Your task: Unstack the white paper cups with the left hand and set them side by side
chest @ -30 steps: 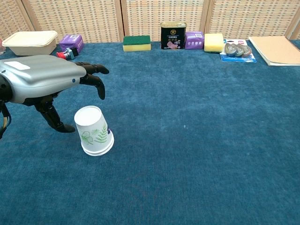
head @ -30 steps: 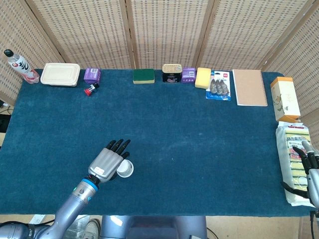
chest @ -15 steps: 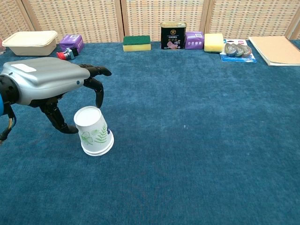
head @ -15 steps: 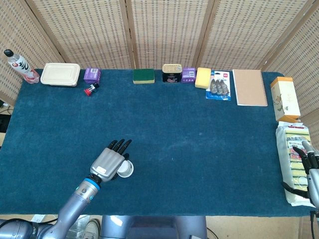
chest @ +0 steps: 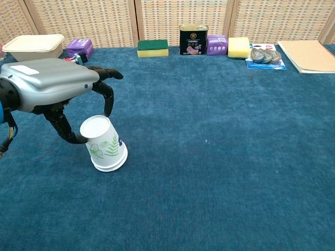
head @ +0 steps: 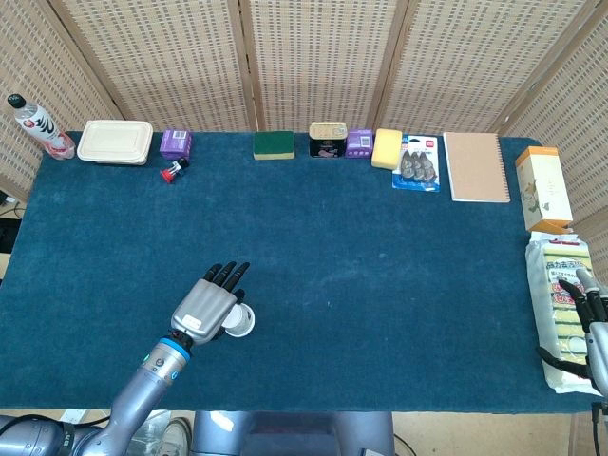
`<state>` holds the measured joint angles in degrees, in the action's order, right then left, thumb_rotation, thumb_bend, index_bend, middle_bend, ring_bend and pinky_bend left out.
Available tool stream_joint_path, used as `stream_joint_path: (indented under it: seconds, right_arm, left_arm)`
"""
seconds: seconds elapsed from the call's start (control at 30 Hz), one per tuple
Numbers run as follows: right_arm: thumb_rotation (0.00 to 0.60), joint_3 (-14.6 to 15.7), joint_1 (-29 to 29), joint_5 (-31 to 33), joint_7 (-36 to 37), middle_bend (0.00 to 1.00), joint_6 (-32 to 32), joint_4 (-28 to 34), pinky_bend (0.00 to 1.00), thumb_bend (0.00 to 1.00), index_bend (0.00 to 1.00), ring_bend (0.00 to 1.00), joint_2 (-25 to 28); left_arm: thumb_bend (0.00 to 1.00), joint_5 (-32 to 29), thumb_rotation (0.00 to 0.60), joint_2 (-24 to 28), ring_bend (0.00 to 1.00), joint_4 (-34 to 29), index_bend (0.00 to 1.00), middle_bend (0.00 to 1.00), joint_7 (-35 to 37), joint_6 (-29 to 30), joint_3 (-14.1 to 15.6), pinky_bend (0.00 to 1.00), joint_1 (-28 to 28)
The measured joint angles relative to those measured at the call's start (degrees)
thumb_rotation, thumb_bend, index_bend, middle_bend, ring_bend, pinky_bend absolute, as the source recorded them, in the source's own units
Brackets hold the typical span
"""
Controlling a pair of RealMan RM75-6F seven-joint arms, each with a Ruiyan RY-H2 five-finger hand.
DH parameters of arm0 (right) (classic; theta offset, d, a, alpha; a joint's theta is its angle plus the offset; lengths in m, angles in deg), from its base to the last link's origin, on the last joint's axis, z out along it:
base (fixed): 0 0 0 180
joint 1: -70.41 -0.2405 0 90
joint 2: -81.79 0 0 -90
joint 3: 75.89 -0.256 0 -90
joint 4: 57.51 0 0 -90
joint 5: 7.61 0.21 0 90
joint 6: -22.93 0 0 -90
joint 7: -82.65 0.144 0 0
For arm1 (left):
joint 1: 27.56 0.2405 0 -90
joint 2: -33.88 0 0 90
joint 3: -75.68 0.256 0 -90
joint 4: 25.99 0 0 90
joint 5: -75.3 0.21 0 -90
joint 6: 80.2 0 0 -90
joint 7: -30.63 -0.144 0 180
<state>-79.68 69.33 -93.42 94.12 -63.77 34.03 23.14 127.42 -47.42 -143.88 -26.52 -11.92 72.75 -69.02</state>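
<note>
The white paper cups (chest: pixel 104 149) with a green leaf print stand nested upside down on the blue cloth, leaning a little; from the head view only part of the cups (head: pixel 240 322) shows beside the hand. My left hand (chest: pixel 49 89) hovers over and behind them with its fingers (chest: pixel 107 99) curved above the top. Its thumb touches the stack's upper left side. The left hand (head: pixel 204 309) covers part of the stack from above. My right hand (head: pixel 591 318) hovers at the table's far right edge over a sponge pack, holding nothing.
Along the back edge stand a food box (head: pixel 115 142), purple box (head: pixel 175 142), green sponge (head: pixel 274 144), tin (head: pixel 326 139), yellow sponge (head: pixel 387 147), clips pack (head: pixel 418 161) and notebook (head: pixel 476 166). A bottle (head: pixel 36 124) is far left. An orange carton (head: pixel 543 187) and sponge pack (head: pixel 556 304) sit right.
My left hand has closed in on the cups; its thumb now touches the stack's side and the stack has tipped slightly. The right hand has not moved.
</note>
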Motion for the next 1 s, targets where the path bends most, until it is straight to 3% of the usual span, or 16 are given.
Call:
stream_joint_path:
  seconds: [0.53,0.8,1.0]
  right_arm:
    - [0.600,0.1,0.1,-0.1,0.0,0.00,0.0,-0.1,0.00,0.08,0.11,0.00,0.1]
    - [0.600,0.1,0.0,-0.1,-0.8,0.00,0.1,0.0,0.00,0.08,0.11,0.00,-0.2]
    - [0.600,0.2,0.0,-0.2,-1.7,0.00,0.0,0.4,0.00,0.08,0.11,0.00,-0.4]
  left_arm:
    - [0.19,1.5,0.600,5.2,0.00,-6.6,0.40,0.00,0.3,3.6,0.7,0.10,-0.1]
    - [0.19,7.0,0.600,14.6,0.00,-13.0,0.40,0.00,5.4,5.4,1.0,0.10,2.1]
    - [0.19,10.4,0.600,21.0,0.00,-14.2,0.40,0.00,10.7,5.3,2.2,0.10,4.4]
